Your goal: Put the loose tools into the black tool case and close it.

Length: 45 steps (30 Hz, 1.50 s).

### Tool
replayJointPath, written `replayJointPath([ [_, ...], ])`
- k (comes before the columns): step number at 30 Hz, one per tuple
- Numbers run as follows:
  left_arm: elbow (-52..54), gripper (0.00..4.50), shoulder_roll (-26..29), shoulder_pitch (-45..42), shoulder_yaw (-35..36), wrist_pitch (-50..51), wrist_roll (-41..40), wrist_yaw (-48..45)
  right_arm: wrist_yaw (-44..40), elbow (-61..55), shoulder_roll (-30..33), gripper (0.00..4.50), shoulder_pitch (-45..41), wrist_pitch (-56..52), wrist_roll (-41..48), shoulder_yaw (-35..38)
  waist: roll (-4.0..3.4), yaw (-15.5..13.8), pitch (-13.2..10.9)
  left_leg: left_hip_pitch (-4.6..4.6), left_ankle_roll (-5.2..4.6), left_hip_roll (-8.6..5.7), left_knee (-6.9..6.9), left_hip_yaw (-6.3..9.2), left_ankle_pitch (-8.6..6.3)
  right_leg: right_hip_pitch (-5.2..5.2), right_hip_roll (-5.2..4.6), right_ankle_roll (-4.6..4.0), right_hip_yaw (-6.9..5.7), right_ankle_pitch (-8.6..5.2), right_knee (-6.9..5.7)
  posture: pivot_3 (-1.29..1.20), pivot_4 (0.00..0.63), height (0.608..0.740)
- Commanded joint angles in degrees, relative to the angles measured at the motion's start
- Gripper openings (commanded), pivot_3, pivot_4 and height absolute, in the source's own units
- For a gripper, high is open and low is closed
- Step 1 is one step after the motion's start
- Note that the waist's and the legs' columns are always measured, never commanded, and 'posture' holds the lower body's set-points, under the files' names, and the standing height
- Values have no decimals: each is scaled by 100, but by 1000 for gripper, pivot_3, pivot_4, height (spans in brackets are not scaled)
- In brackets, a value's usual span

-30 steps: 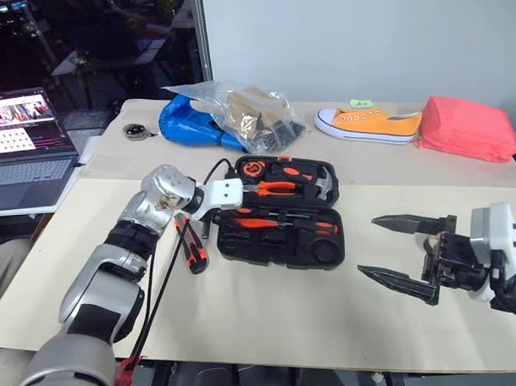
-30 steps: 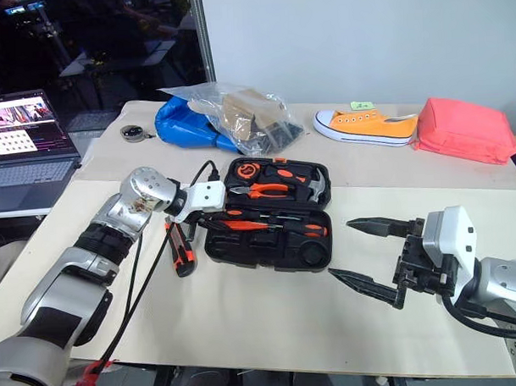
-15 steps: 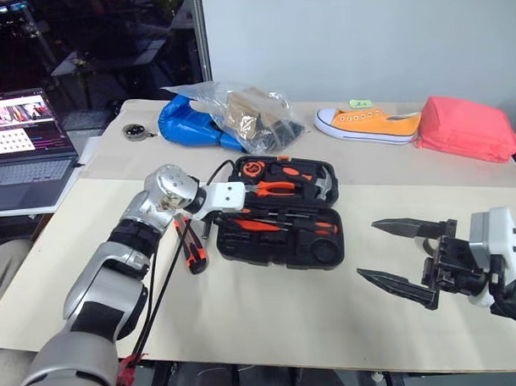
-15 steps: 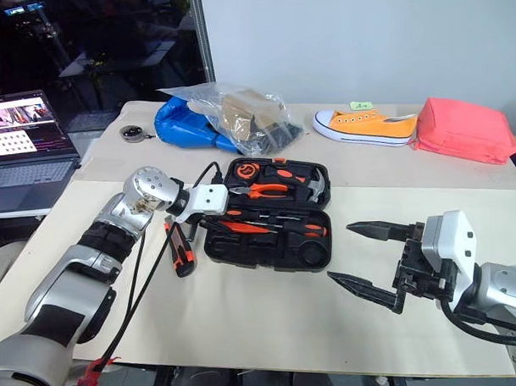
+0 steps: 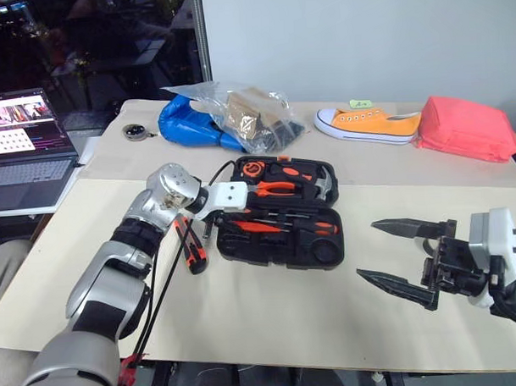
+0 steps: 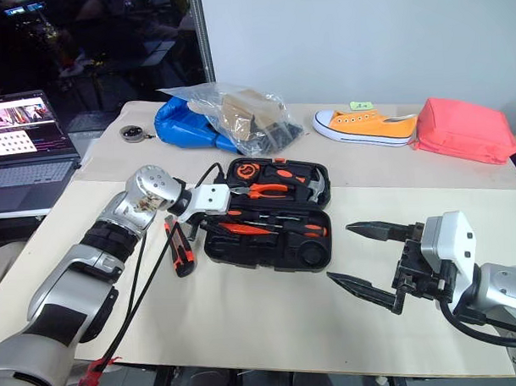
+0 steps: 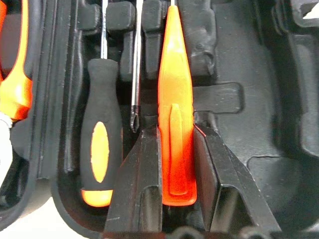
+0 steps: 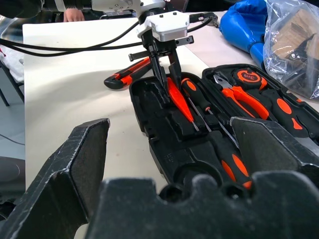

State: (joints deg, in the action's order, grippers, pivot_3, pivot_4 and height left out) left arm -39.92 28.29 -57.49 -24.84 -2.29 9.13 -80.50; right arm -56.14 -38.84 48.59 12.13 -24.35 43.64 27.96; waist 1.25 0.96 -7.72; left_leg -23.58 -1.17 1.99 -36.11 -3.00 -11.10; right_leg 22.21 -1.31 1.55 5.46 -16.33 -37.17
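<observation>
The black tool case (image 5: 325, 252) lies open on the table. My left gripper (image 7: 177, 130) reaches down into its left end and is open. Its fingers (image 8: 158, 69) stand close on either side of the slim orange screwdriver (image 7: 175, 94), which lies in a recess. Next to that lies an orange-and-black-handled screwdriver (image 7: 99, 149), and another (image 5: 319, 228) sits further right. The orange-and-black utility knife (image 5: 194, 250) lies loose on the table left of the case. My right gripper (image 5: 367, 248) hangs open and empty to the right of the case.
Pliers (image 5: 279, 188), a hammer (image 5: 323, 187) and a round tape measure (image 5: 253, 169) sit in the case's far half. A blue boxing glove and a clear plastic bag (image 5: 255, 113) lie behind. An orange shoe (image 5: 370, 123) and a red pouch (image 5: 468, 126) are at the back right, a laptop (image 5: 23, 142) at the left.
My left gripper's fingers have parted around the slim orange screwdriver, which now rests in the case. Both arms have stayed where they were.
</observation>
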Motion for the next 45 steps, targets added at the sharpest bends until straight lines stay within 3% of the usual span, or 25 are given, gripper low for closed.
replayJointPath([
  [1, 156, 3128, 149, 13, 78, 38, 58, 0, 12, -90, 92, 4500, -57, -12, 95, 149, 0, 11, 0, 0, 0, 0, 1, 2, 0, 0, 0, 0, 1, 0, 0, 0, 150, 740],
  [2, 259, 3434, 216, 32, 208, 75, -49, 10, 20, -87, 96, 4500, -77, -13, 94, 129, 0, 14, 0, 1, 0, 1, 1, 3, 0, 0, 1, 0, 1, 0, 0, 0, 150, 740],
  [6, 947, 3434, 395, 350, 940, 257, -696, 253, 11, -54, 104, 4500, -111, 9, 75, 90, 0, 23, 0, -1, 0, 3, 2, 7, 0, 2, 1, 0, 1, 0, -2, 0, 150, 740],
  [8, 1445, 3434, 442, 535, 1235, 1125, -1047, 261, 11, -20, 97, 4500, -154, 28, 51, 35, -1, 11, 0, -1, 0, 5, 1, 8, 0, 2, 0, -1, 0, 0, -3, 0, 150, 740],
  [11, 2138, 2682, 293, 995, 1630, 2051, -1406, 781, 13, 32, 82, 4500, -247, 52, 12, -80, -5, -6, 3, -2, 0, 5, -8, 8, 0, 0, -3, 0, -2, 0, -6, 0, 150, 740],
  [18, 3574, 87, -858, 2231, 2177, 3077, -1619, 3017, 2, 156, 113, 4500, -483, 42, -15, -228, -8, -31, 5, 7, 0, 3, -19, 10, 0, -9, -10, 2, 0, 0, -22, 0, 150, 740],
  [24, 3826, 87, -1260, 2827, 1965, 3290, -1352, 4090, -8, 167, 127, 4500, -513, 26, -25, -238, -7, -9, 5, 22, 0, 0, -18, 12, 0, -7, -3, 1, 9, 0, -46, 0, 150, 740],
  [33, 4390, 87, -1125, 3670, 1541, 3911, -1404, 4304, -40, 162, 216, 4500, -529, -33, 32, -218, -30, -11, 26, 36, 2, -6, -17, 18, 1, -20, -5, 1, 15, 0, -45, 0, 150, 740],
  [40, 4582, 87, -1566, 3716, 2157, 4475, -2156, 4572, -60, 173, 266, 4500, -559, -59, 68, -235, -39, -11, 40, 44, 2, -6, -24, 18, 1, -31, -9, 12, 13, -7, -49, 0, 150, 740],
  [45, 4718, 87, -1460, 3761, 2214, 4502, -2224, 4727, -100, 193, 265, 4500, -562, -69, 62, -224, -40, 14, 40, 44, 2, -5, -24, 20, 2, -29, -2, 33, 15, -19, -49, 0, 150, 740],
])
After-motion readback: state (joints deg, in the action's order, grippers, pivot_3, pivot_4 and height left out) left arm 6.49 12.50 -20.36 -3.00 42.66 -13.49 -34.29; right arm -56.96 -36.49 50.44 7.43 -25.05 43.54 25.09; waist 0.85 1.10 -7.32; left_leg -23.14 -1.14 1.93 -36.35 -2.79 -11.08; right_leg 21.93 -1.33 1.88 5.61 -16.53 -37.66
